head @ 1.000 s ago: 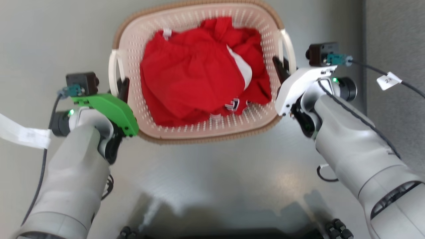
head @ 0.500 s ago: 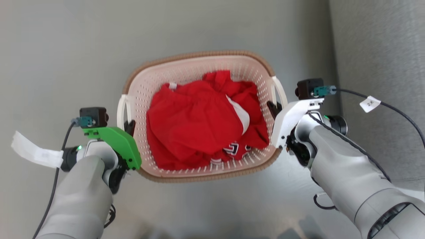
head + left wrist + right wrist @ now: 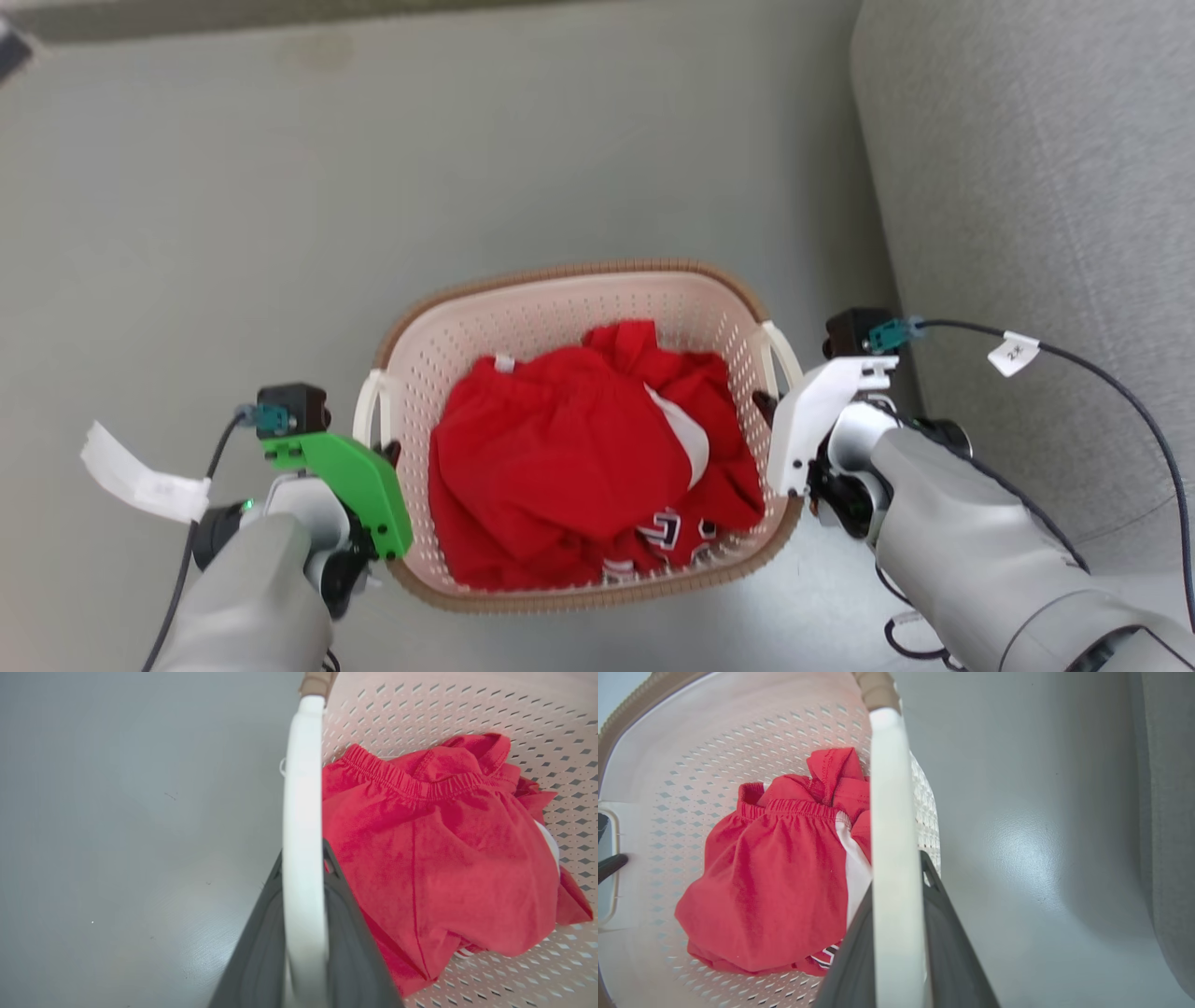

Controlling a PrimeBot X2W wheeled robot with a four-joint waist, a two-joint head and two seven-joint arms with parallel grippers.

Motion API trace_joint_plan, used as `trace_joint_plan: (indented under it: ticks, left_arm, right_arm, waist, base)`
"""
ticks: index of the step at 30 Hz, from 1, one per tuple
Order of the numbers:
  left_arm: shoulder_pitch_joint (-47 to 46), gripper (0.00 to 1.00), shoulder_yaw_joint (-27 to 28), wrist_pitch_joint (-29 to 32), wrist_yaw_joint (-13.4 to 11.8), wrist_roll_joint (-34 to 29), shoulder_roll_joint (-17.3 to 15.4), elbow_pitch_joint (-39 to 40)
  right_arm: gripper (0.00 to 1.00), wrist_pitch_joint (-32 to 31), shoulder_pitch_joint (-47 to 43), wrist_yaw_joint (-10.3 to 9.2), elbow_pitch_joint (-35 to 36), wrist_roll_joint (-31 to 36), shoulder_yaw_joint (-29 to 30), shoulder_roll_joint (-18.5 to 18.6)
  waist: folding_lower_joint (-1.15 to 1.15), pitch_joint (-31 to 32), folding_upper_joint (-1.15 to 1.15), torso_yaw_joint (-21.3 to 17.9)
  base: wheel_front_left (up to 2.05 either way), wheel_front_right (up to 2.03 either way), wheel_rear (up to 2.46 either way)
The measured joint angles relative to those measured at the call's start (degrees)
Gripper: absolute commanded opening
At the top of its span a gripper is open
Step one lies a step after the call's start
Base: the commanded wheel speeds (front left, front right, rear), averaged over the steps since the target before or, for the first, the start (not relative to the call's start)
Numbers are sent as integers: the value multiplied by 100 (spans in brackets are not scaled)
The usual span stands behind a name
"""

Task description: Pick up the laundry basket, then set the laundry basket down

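The laundry basket is cream-white with perforated walls and a brown woven rim, and it holds crumpled red clothes. It hangs between my two arms and looks raised off the grey floor. My left gripper is shut on the basket's left white loop handle. In the left wrist view that handle runs between the dark fingers. On the other side, my right gripper is shut on the right loop handle. The right wrist view shows this handle clamped the same way, with the red clothes beside it.
A grey fabric sofa stands close on the right of the basket; its side also shows in the right wrist view. Grey floor spreads ahead and to the left. Tagged cables trail from both wrists.
The whole head picture has shifted: basket and arms now sit lower and smaller in it, with more floor and sofa showing. Both grippers keep their hold on the handles.
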State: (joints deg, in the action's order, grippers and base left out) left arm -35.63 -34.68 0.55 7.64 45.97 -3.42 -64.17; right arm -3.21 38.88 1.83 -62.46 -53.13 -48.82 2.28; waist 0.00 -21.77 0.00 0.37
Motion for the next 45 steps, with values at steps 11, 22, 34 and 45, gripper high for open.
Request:
trace_joint_plan:
  ticks: [11, 22, 34, 45]
  left_arm:
    - [398, 0, -42, 272, 1, 138, 48, -130]
    - [709, 0, -89, 469, 16, 233, 77, -224]
    - [728, 0, -90, 579, 16, 278, 83, -260]
    - [728, 0, -88, 595, 16, 301, 83, -315]
  right_arm:
    - [0, -368, -379, 1, -21, -167, -180, -10]
    - [0, -664, -710, 4, -10, -346, -341, -4]
    - [0, -821, -762, -42, 54, -469, -409, 9]
    - [0, -851, -766, -55, 97, -552, -498, 19]
  waist:
    - [0, 829, 0, -69]
    - [0, 1543, 0, -193]
    - [0, 1766, 0, -252]
    - [0, 1777, 0, -240]
  base:
    - [0, 0, 0]
    - [0, 0, 0]
    - [0, 0, 0]
    - [0, 0, 0]
